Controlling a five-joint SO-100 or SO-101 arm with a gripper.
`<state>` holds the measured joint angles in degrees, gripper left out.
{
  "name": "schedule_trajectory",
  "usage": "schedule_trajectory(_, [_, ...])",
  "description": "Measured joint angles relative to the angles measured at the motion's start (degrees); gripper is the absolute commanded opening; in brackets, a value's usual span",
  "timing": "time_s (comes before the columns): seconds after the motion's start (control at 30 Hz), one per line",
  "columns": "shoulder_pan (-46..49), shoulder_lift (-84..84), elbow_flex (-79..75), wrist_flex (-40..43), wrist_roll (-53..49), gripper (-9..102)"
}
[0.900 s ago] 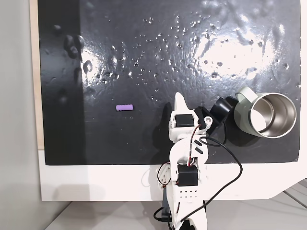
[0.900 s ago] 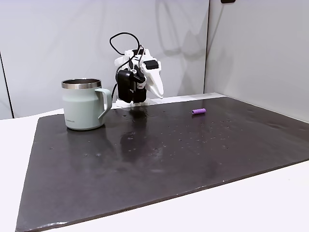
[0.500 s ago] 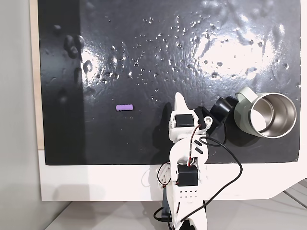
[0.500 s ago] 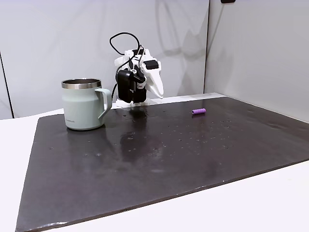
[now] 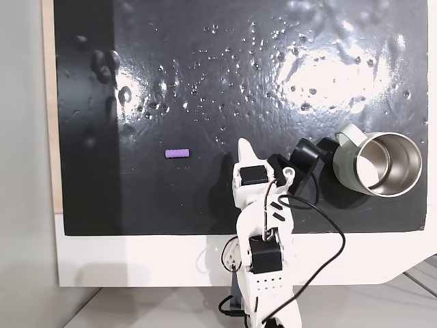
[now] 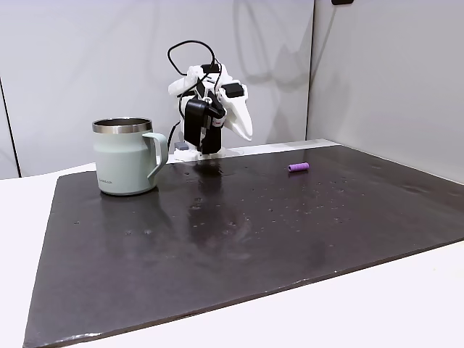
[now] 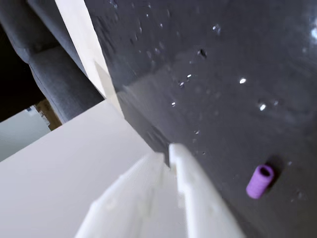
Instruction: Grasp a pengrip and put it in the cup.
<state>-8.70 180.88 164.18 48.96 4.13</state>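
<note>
My arm (image 5: 263, 225): white printed shells, black servo blocks, looping black cable, red wires; my gripper (image 7: 167, 152): two white pointed fingers.

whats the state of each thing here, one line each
pengrip: lying on its side on the mat, free, nothing touching it
cup: upright on the mat, looks empty, handle toward the arm
gripper: jaws shut, holding nothing, raised above the mat
mat: flat on the table, glossy, speckled with small bumps
</note>
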Motion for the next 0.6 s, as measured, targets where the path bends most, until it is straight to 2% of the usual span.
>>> schedule_trajectory(0.17, [-5.19, -15.64, -19.16, 10.72, 4.92, 0])
schedule_trajectory(0.3, [-11.43, -26.10, -32.26, 20.13, 12.74, 1])
schedule_trajectory(0.37, [-13.54, -30.85, -36.47, 23.99, 16.79, 4])
schedule_trajectory(0.47, [-16.52, -36.74, -39.99, 27.25, 21.53, 11])
schedule_trajectory(0.6, [-21.80, -42.89, -43.33, 27.69, 25.58, 18])
